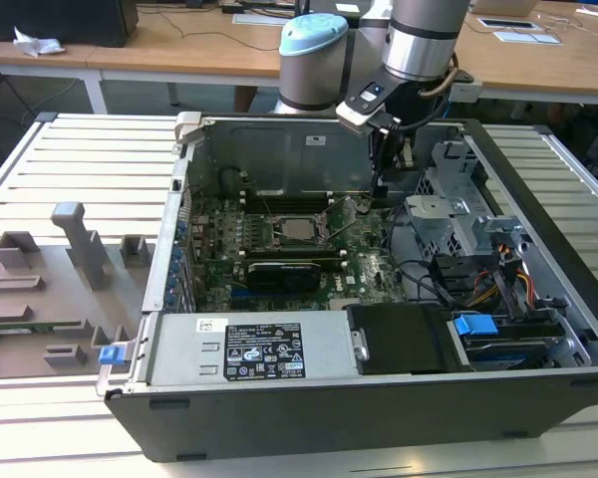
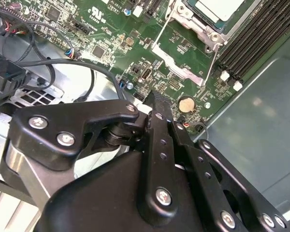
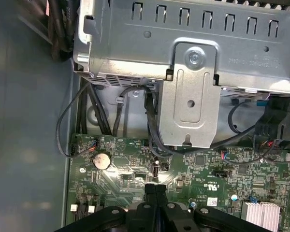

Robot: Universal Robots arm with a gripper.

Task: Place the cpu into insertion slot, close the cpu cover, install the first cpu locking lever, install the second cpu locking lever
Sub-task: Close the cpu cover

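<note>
The cpu (image 1: 299,228), a dull silver square, lies in the insertion slot (image 1: 276,231) near the middle of the green board. In the second wrist view the cpu (image 2: 220,7) shows inside the silvery cpu cover (image 2: 203,30), which lies down around it. Two thin wire locking levers (image 2: 160,32) angle up off the socket's sides. My gripper (image 1: 379,194) hangs above the board to the exterior view's right of the socket, not touching it. In both wrist views its black fingertips (image 2: 157,100) (image 3: 155,189) are pressed together with nothing between them.
A grey power supply (image 1: 269,349) fills the case's front. A metal drive cage (image 1: 448,214) with cables stands at the exterior view's right. A black expansion card (image 1: 289,269) lies below the socket, and memory slots (image 2: 261,34) run beside it. Grey fixtures (image 1: 50,289) sit outside the case.
</note>
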